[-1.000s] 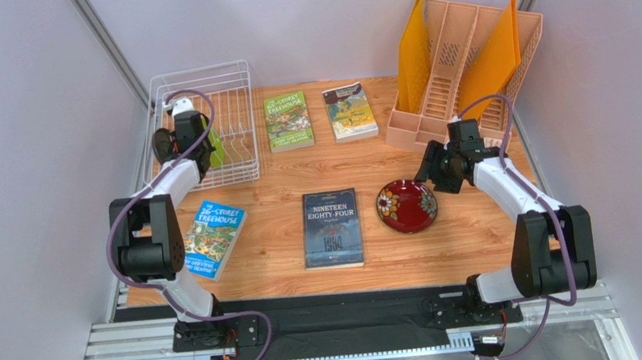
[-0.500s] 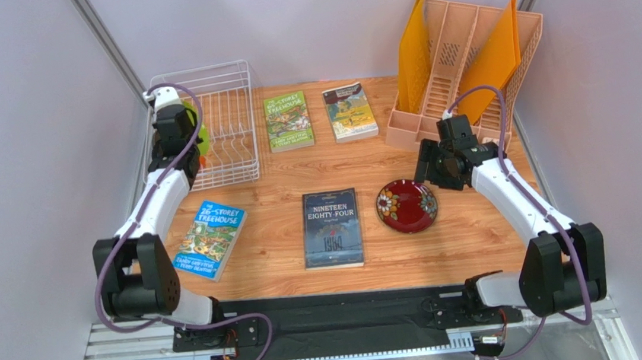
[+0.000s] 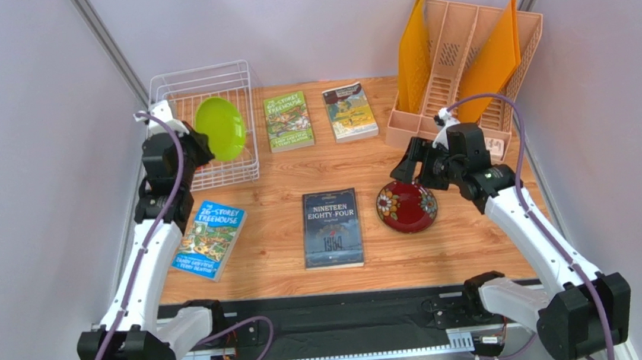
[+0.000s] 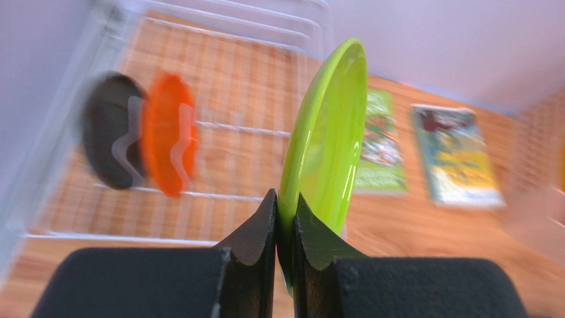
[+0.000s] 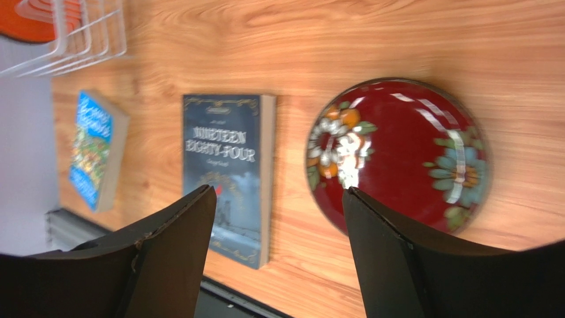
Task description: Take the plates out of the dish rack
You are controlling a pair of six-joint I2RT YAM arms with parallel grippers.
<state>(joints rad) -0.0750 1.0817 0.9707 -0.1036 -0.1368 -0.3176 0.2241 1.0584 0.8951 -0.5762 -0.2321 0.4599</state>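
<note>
Grip check: left claw [image 4: 285, 215] pinches the lower rim of the lime green plate [image 4: 328, 132], held on edge over the dish rack [image 3: 197, 75]. Orange plate [image 4: 169, 142] and dark plate [image 4: 109, 139] stand in the rack beyond the claw, to its left. Right claw [image 5: 278, 192] is spread, holding nothing; red floral plate [image 5: 398, 152] lies flat on the table [image 5: 411, 33] beyond its right finger.

Landmark: dark paperback book [image 3: 332, 229], mid-table. Just right of it, dark red floral round plate [image 3: 407, 206] lies flat, with a thin wood gap between. Left of it is bare wood, then blue paperback book [image 3: 210, 239]. Behind it is an open strip, then green paperback book [image 3: 288, 121]. Back-left is white wire dish rack [image 3: 197, 71], with lime green round plate [image 3: 221, 128] on edge over it and orange round plate [image 4: 169, 142] upright inside. Back-right, peach slotted plastic organizer [image 3: 453, 36] blocks.
</note>
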